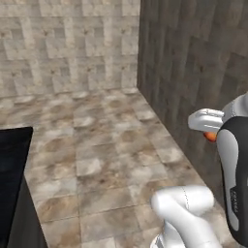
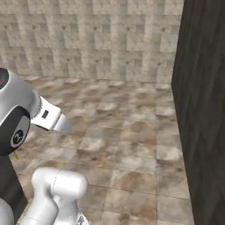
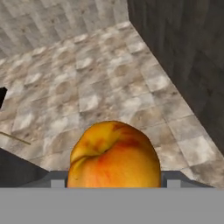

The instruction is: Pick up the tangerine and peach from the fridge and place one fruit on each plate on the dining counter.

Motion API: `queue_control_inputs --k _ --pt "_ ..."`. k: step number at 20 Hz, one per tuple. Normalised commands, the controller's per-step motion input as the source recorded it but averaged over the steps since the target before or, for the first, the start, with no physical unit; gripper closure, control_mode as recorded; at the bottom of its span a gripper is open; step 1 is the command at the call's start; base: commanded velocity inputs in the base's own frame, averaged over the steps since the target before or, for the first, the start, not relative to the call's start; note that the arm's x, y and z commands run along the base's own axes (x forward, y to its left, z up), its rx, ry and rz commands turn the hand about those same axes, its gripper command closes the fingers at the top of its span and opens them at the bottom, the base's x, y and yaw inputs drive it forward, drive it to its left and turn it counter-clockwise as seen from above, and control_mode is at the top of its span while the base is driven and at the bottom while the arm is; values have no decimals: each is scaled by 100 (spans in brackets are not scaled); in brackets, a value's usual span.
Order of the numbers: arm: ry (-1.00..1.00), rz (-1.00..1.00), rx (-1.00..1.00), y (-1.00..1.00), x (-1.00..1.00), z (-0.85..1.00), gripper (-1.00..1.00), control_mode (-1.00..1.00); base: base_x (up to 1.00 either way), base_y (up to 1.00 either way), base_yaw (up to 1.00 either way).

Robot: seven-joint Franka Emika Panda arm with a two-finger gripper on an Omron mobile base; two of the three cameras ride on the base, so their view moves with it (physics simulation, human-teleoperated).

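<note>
The peach [image 3: 114,153], red-orange with a yellow blush, sits close up at the bottom of the hand view, clamped between the fingers of my gripper [image 3: 114,183]. In the left base view a sliver of the peach [image 1: 210,137] peeks out under the white hand at the right, where the gripper [image 1: 213,134] is held high above the tiled floor. A corner of the glossy black dining counter [image 1: 13,160] shows at the left edge. The tangerine, the fridge and the plates are out of view.
Beige stone floor tiles [image 1: 101,155] spread ahead to a tiled back wall [image 1: 68,43]. A tall dark grey panel [image 1: 193,63] runs along the right side, seen also as the dark panel [image 2: 204,110] in the right base view.
</note>
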Motion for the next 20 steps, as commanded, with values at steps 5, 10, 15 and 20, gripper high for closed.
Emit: queue_control_inputs --k 5,10,15,20 --pt "0 0 0 0 0 0 100 100 100 -5 55" --pt "0 0 0 0 0 0 100 100 100 -14 78" --pt "0 0 0 0 0 0 100 100 100 -30 79" --pt "0 0 0 0 0 0 100 100 100 -57 69"
